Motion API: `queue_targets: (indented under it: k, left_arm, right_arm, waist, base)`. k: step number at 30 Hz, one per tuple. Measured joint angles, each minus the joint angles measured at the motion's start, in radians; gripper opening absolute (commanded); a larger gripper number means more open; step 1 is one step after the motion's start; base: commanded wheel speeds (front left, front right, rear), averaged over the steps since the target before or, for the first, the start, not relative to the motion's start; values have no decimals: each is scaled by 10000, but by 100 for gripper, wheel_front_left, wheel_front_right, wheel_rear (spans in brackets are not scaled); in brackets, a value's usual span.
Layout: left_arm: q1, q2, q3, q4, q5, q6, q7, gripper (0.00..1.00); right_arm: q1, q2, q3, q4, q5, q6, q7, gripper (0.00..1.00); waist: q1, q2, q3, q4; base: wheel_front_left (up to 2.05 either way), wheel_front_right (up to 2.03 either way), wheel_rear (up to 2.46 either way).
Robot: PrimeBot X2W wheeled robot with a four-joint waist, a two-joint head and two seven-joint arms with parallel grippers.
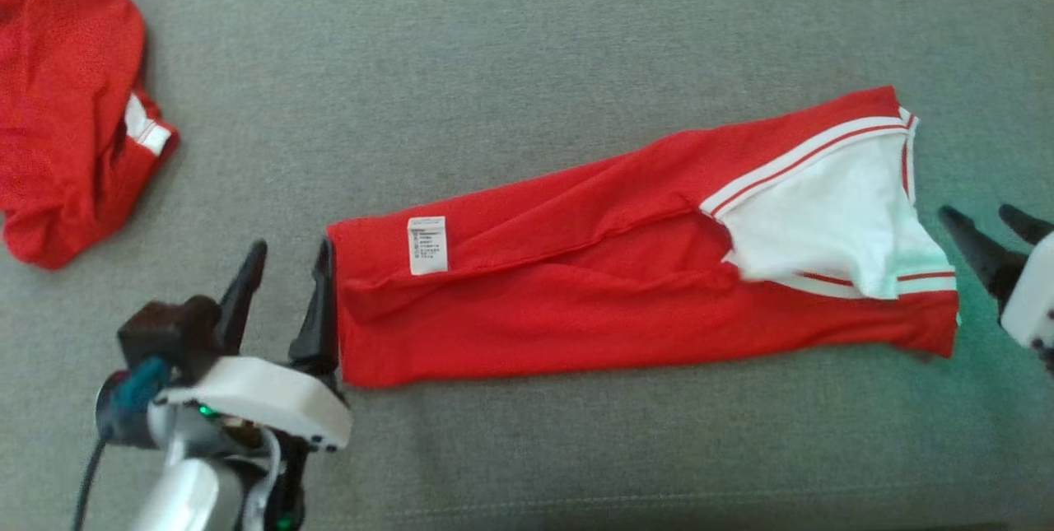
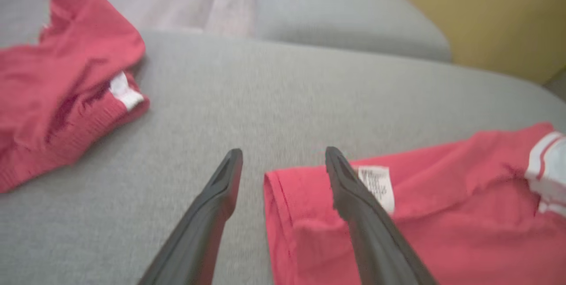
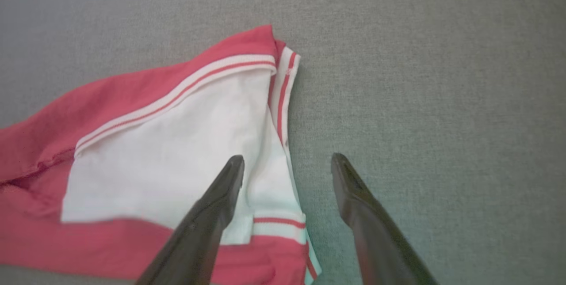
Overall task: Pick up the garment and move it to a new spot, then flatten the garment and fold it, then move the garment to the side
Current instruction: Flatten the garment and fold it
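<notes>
Inspection finds the garment [image 1: 576, 300] lying flat on the grey cushion [image 1: 494, 62] as a long red strip, seemingly already doubled lengthwise. The folding stage is judged to be under way, with an end-to-end fold outstanding. The left gripper [image 1: 292, 247] is sitting at the garment's label end with its fingers [image 1: 317, 309] spread and pinching nothing. In the left wrist view that edge is lying between the two fingers, though contact cannot be confirmed. The right gripper [image 1: 978, 211] is hovering just beyond the garment's opposite end, near the white panel [image 1: 823, 218], with its fingers likewise spread and gripping nothing. To do the next fold well, each gripper should be taking every layer at its own end rather than the top sheet alone. The white panel is lying rumpled and slightly lifted, so it should be smoothed first. One end should then be carried over level to meet the other, so that the long edges are lining up and no crease is getting trapped. The count is two red garments, namely the strip and a crumpled heap [image 1: 66, 103] lying well apart from the garment, beyond its label end. It also includes one care label [image 1: 427, 245] on the garment near that end, two grippers and four fingers.
</notes>
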Motion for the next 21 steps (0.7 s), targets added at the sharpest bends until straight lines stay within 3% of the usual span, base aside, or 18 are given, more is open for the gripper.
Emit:
queue_targets:
  k: [4,7,12,21]
  left_arm:
    - [-1,-593,77,17,456,238,-1645,100]
    - [-9,-815,65,334,683,268,-2328,100]
    - [-38,-1315,17,803,1035,236,-2765,100]
    - [-13,-2389,244,1055,1843,-489,-2815,100]
  right_arm:
    - [-766,915,-614,604,-786,0,88,100]
    - [-1292,1160,-410,1101,-1486,0,209,100]
    - [-1486,1072,207,2008,-2207,0,479,100]
    - [-1682,380,451,2675,-2422,2,575,100]
  waist:
    - [0,0,76,165]
    - [0,0,192,279]
    - [0,0,422,498]
    - [0,0,475,942]
  base:
    - [0,0,0]
    - [0,0,0]
    - [0,0,0]
    - [0,0,0]
